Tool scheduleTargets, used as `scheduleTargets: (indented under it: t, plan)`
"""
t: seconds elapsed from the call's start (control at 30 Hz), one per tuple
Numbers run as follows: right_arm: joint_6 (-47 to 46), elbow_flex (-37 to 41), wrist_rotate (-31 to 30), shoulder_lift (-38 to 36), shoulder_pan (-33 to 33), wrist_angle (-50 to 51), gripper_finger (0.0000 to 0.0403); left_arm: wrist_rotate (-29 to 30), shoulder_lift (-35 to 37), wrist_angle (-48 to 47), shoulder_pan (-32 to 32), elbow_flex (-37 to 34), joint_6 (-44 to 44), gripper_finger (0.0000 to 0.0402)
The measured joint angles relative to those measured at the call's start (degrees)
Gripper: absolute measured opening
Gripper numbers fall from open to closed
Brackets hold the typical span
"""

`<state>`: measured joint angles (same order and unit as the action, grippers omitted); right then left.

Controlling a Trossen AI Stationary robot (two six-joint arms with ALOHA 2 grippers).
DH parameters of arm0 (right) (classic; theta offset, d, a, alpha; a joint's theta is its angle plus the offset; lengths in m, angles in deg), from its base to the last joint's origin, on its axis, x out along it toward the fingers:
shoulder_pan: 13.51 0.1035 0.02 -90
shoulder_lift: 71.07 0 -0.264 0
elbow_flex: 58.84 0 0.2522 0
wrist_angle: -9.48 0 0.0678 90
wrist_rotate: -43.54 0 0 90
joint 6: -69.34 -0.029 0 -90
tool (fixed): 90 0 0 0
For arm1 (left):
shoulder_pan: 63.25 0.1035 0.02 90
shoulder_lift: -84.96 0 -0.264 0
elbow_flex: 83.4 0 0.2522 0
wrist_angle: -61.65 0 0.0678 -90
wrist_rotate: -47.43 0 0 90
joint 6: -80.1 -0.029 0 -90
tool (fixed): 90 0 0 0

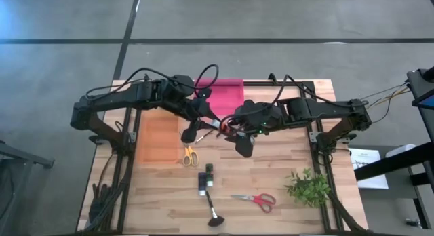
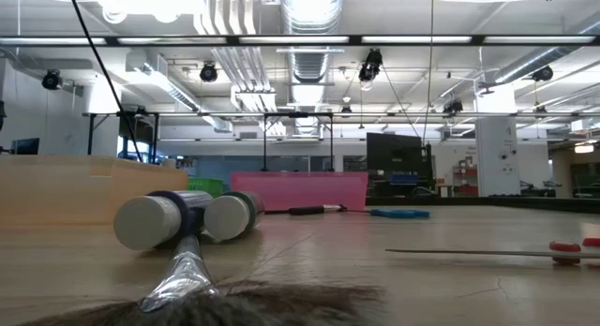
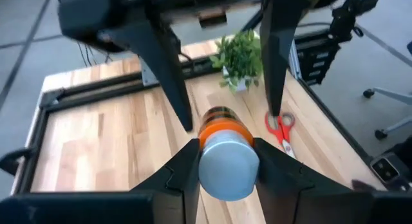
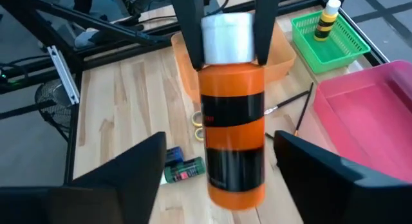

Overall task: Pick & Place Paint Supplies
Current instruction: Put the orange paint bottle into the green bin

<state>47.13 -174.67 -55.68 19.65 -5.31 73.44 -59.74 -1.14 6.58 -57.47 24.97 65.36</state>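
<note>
Pinching orange paint bottle by cap: left gripper; right gripper spread beside it

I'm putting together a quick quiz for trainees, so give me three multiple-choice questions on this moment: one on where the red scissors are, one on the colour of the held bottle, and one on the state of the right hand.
1. Where do the red scissors lie?
A. Held in a hand
B. On the table, between the brush and the plant sprig
C. On the floor

2. What colour is the bottle that the left hand holds?
A. Green
B. Black
C. Orange

3. What is the state of the right hand?
A. Open, a finger on each side of the bottle
B. Shut on the brush
C. Shut on the red scissors

Answers:
1 B: the high view shows them flat on the wood between those two.
2 C: both wrist views show an orange body with a white cap.
3 A: the right wrist view shows gaps between its fingers and the bottle.
</note>
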Motion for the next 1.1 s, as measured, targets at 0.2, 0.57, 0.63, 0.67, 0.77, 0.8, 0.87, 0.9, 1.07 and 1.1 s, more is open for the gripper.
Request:
scheduleTargets:
  t: [0.2,0.57,0.63,0.67,0.77,0.8,0.87,0.9,1.07,1.1]
  plan:
    - [-1.7,0.0,-1.1,-0.2,0.0,2.8,0.0312,3.4,0.5,-8.3,1.8,0.0,-0.4,0.0119]
    - [-4.8,0.1,-1.5,-0.3,0.0,9.6,0.0313,11.9,2.2,-30.0,14.6,-0.5,1.9,0.0119]
    - [-4.8,0.1,-1.5,-0.3,0.0,9.6,0.0313,11.9,2.3,-30.8,18.2,-0.8,2.5,0.0119]
    - [-4.8,0.1,-1.7,-0.3,0.0,9.6,0.0313,11.9,2.5,-30.8,20.1,-1.1,2.7,0.0119]
    - [-4.8,0.1,-2.8,-0.3,0.0,9.7,0.0313,11.9,2.6,-31.9,25.5,-1.3,3.4,0.0119]
    - [-4.9,0.1,-2.8,-0.3,0.0,9.8,0.0313,12.2,2.5,-32.0,27.0,-1.3,3.8,0.0119]
    - [-5.2,0.1,-3.0,-0.3,0.0,10.0,0.0313,13.3,2.4,-32.3,29.9,-1.3,4.3,0.0119]
    - [-5.2,0.1,-3.0,-0.3,0.0,10.1,0.0313,14.0,2.4,-32.4,31.1,-1.3,4.3,0.0119]
    - [-5.3,0.2,-3.9,-0.3,0.0,10.6,0.0313,17.6,2.4,-33.1,35.2,-2.4,9.1,0.0119]
    - [-5.3,0.2,-4.3,-0.3,0.0,10.8,0.0313,17.6,2.4,-33.3,35.9,-3.2,10.4,0.0119]
